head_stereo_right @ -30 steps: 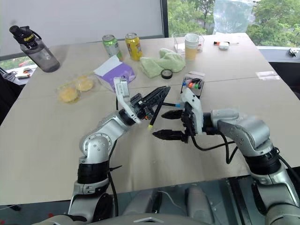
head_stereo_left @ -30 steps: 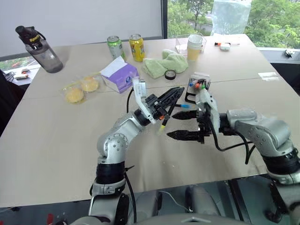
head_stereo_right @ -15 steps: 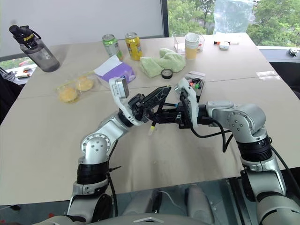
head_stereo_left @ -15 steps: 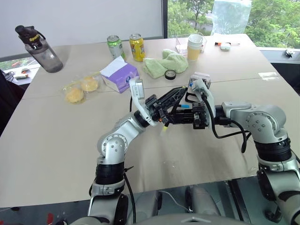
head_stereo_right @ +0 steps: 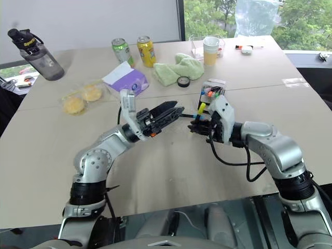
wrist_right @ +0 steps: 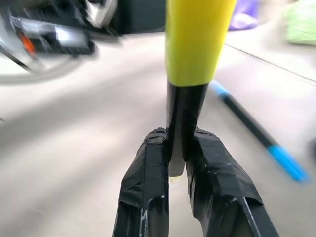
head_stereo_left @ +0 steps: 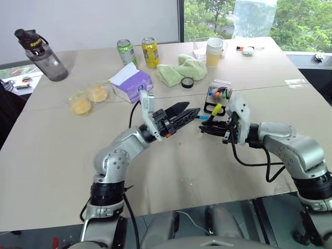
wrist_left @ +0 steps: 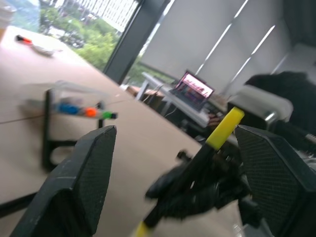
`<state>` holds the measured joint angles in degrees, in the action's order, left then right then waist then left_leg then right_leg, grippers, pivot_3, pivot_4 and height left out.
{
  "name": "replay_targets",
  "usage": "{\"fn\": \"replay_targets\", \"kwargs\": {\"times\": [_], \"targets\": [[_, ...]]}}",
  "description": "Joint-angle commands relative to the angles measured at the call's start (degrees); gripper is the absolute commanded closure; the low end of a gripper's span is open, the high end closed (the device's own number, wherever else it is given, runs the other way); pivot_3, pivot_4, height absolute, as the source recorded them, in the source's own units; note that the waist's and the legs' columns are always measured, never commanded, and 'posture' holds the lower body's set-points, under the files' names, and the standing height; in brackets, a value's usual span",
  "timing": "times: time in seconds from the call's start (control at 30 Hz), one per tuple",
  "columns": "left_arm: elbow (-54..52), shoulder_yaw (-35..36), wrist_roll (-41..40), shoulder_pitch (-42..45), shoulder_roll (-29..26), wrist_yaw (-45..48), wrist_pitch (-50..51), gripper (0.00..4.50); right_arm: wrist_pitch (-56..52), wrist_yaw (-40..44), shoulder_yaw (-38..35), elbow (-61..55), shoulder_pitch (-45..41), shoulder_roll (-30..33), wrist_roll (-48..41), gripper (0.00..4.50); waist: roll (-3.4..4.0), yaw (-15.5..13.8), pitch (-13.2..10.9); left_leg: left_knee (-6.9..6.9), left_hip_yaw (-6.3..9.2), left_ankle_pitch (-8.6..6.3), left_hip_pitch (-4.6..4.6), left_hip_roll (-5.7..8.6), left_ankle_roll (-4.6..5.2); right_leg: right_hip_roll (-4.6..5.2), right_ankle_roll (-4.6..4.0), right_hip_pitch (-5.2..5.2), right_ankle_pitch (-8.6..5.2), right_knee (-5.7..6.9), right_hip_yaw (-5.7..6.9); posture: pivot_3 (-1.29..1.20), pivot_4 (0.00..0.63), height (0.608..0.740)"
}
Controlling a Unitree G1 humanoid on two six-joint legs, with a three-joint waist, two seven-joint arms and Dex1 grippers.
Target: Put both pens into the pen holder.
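1. Left eye view: we are noting the right gripper (head_stereo_left: pixel 212 127) clamping the yellow-capped pen (head_stereo_left: pixel 216 109) by its black barrel, cap end tilting up toward the pen holder (head_stereo_left: pixel 217 97), which is standing just beyond on the table (head_stereo_left: pixel 52 155). The left gripper (head_stereo_left: pixel 188 112) is hanging near it with its fingers apart and nothing between them. The blue-ended pen (head_stereo_left: pixel 201 117) is lying on the table between the two grippers.

2. Right eye view: we are finding the same layout; the purple tissue box (head_stereo_right: pixel 124 80) is sitting well apart from the holder.

3. Left wrist view: we are seeing the left fingers (wrist_left: pixel 81 182) spread wide, with the yellow pen and the right gripper beyond them.

4. Right wrist view: we are confirming both right fingertips (wrist_right: pixel 148 173) pinching the barrel just below the yellow cap, the blue-ended pen lying on the table behind.

5. Judgement: the first pen is in hand and not yet placed. The next move calls for carrying it over the holder's top and lowering it in.
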<state>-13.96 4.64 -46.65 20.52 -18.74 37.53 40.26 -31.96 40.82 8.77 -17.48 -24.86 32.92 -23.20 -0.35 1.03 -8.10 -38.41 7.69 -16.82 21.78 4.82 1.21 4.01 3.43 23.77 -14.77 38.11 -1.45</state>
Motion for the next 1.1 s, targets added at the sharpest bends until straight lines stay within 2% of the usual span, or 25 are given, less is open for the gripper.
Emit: {"fn": "replay_targets", "kwargs": {"times": [0.03,0.2,0.4,0.57,0.73,1.03,1.1], "targets": [[-5.9,0.4,2.9,-2.3,-5.3,2.2,-2.0,0.50,16.9,-2.5,-2.5,0.1,0.0,-0.8,8.3,4.41,-0.01,-0.1,0.0,0.01,0.00,0.00,-0.01,0.00,0.00,0.00,0.00,0.00,0.00,0.00,0.00,0.00,0.150,0.740],[-10.1,1.2,3.9,-3.9,-10.3,1.9,-1.6,0.50,28.0,-7.1,-4.3,2.9,0.8,-1.4,16.2,4.41,-0.01,-0.6,0.0,0.02,0.07,0.00,0.03,0.02,0.00,0.03,0.00,-0.03,0.00,-0.10,0.03,0.00,0.150,0.740],[-12.6,-1.4,7.5,-4.5,-12.3,1.7,-2.7,0.50,36.9,-11.1,-3.5,11.7,-2.2,-2.0,24.5,4.41,0.02,-0.2,0.0,0.06,0.04,0.00,0.00,0.01,0.00,0.01,0.00,-0.02,0.00,-0.08,0.02,0.00,0.150,0.740],[-13.6,-1.8,8.4,-3.6,-11.5,0.3,-3.3,0.50,40.7,-11.6,-3.2,19.4,-5.4,-3.7,25.8,4.41,0.02,-0.1,0.0,0.08,-0.01,0.00,-0.02,-0.01,0.00,0.00,-0.01,-0.02,0.00,-0.07,-0.02,0.00,0.150,0.740],[-15.0,-3.0,14.0,-5.0,-13.8,0.2,-6.6,0.50,43.8,-10.9,-2.6,25.0,-8.0,-5.7,26.1,4.41,0.04,-0.1,0.0,0.10,-0.04,0.00,-0.02,0.00,0.00,0.00,-0.01,-0.01,0.00,-0.10,-0.04,0.00,0.150,0.740],[-17.1,-1.9,14.6,-6.6,-11.9,-2.2,-8.7,0.50,47.4,-10.3,-2.5,32.3,-10.6,-6.9,26.9,4.41,0.05,-0.1,-0.1,0.11,-0.02,0.00,-0.02,-0.01,0.00,0.00,-0.01,-0.01,0.00,-0.10,-0.03,0.00,0.150,0.740],[-17.4,-1.9,14.7,-7.0,-11.9,-2.3,-8.7,0.46,48.1,-10.5,-2.4,33.9,-11.4,-7.0,27.5,3.39,0.05,-0.1,-0.1,0.10,-0.02,0.00,-0.02,-0.01,0.00,0.00,-0.01,-0.02,0.00,-0.10,-0.04,0.00,0.150,0.740]]}}
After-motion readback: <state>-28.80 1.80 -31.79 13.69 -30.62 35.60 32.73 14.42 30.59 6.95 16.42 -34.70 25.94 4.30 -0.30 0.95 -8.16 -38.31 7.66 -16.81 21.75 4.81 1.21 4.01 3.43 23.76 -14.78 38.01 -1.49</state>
